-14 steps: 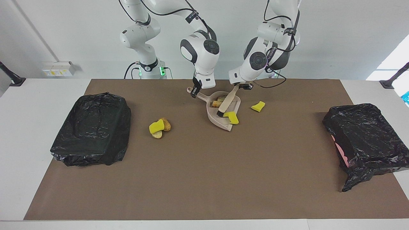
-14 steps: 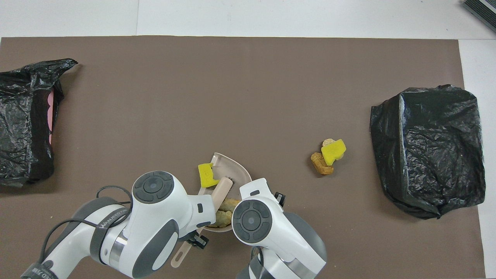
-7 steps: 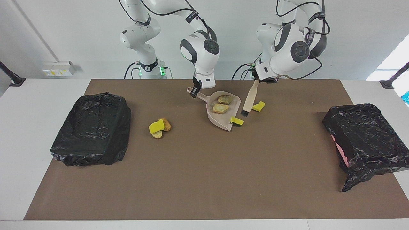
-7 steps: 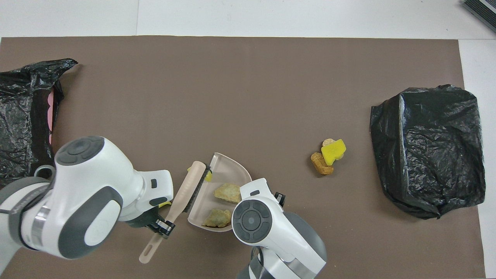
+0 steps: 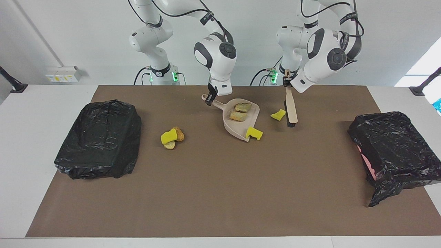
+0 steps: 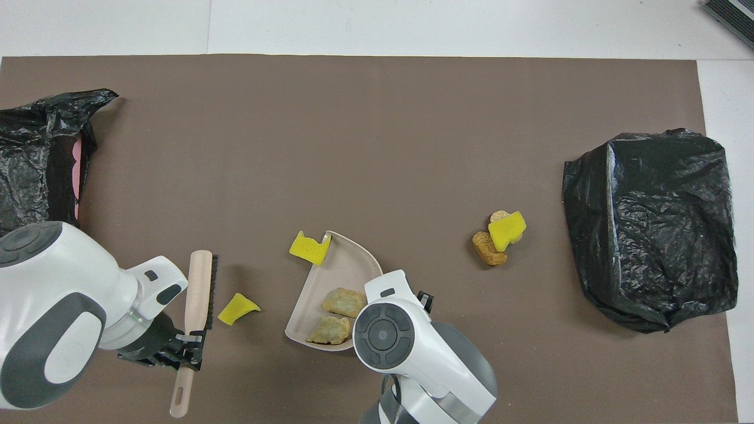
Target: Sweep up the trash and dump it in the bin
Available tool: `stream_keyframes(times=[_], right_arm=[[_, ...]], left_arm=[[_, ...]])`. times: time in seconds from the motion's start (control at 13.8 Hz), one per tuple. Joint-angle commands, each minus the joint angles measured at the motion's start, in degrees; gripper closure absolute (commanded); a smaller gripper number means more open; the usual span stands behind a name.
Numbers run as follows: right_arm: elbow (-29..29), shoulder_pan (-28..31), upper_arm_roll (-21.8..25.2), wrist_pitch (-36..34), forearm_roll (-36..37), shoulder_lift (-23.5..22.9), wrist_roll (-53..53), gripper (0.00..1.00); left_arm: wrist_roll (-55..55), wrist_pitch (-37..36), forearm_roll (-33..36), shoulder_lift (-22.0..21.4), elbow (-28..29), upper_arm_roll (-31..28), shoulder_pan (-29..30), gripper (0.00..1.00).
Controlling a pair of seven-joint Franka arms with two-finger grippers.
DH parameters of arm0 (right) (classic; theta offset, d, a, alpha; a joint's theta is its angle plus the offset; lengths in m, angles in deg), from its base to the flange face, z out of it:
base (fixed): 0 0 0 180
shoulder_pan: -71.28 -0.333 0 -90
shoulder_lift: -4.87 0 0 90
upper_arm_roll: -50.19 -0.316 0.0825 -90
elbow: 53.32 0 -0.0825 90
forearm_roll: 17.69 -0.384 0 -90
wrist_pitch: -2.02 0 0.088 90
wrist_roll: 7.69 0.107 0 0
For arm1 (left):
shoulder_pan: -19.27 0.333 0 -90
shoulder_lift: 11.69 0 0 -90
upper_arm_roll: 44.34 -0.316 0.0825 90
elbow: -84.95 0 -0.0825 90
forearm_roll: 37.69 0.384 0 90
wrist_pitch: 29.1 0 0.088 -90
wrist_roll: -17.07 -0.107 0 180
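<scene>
Two black bags point(image 5: 100, 139) point(image 5: 392, 148) flank the desk's ends; three trash scraps point(image 5: 171, 137) lie between one bag and the dustpan point(image 5: 237, 125), clenched by the right tool point(image 5: 209, 100); the left tool point(image 5: 286, 82) grips the brush point(image 5: 291, 110).

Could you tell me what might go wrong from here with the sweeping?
1. The yellow scrap sits only at the dustpan's lip, so lifting the pan may drop it.
2. The left tool's brush is beside the loose yellow piece; a sweep could flick it past the pan.
3. The pile nearer the right arm's end remains unswept.
</scene>
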Motion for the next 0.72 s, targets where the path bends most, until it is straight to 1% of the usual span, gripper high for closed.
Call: stream_keyframes(times=[0.0, 0.07, 0.22, 0.29, 0.43, 0.51, 0.65], right_arm=[[-0.6, 0.7, -0.3, 1.7, 0.8, 0.2, -1.4, 1.0], [-0.6, 0.8, -0.3, 1.7, 0.8, 0.2, -1.4, 1.0], [-0.6, 0.8, -0.3, 1.7, 0.8, 0.2, -1.4, 1.0], [-0.5, 0.8, -0.3, 1.7, 0.8, 0.2, -1.4, 1.0], [-0.6, 0.8, -0.3, 1.7, 0.8, 0.2, -1.4, 1.0], [-0.5, 0.8, -0.3, 1.7, 0.8, 0.2, -1.4, 1.0], [-0.6, 0.8, -0.3, 1.7, 0.8, 0.2, -1.4, 1.0]], left_arm=[[10.9, 4.1, 0.5, -7.7, 7.7, 1.2, 0.2, 1.0], [15.9, 5.7, 0.5, -8.9, 9.7, 1.6, -0.3, 1.0], [22.7, 8.6, -0.4, -9.2, 12.7, 1.7, -2.4, 1.0], [23.9, 10.2, -1.8, -8.9, 14.1, 1.8, -2.8, 1.0], [25.3, 13.8, -2.8, -8.6, 16.3, 1.7, -5.5, 1.0], [25.9, 14.7, -2.8, -7.7, 16.2, 1.7, -7.3, 1.0], [24.5, 18.9, -2.7, -5.2, 15.9, 1.6, -12.3, 1.0]])
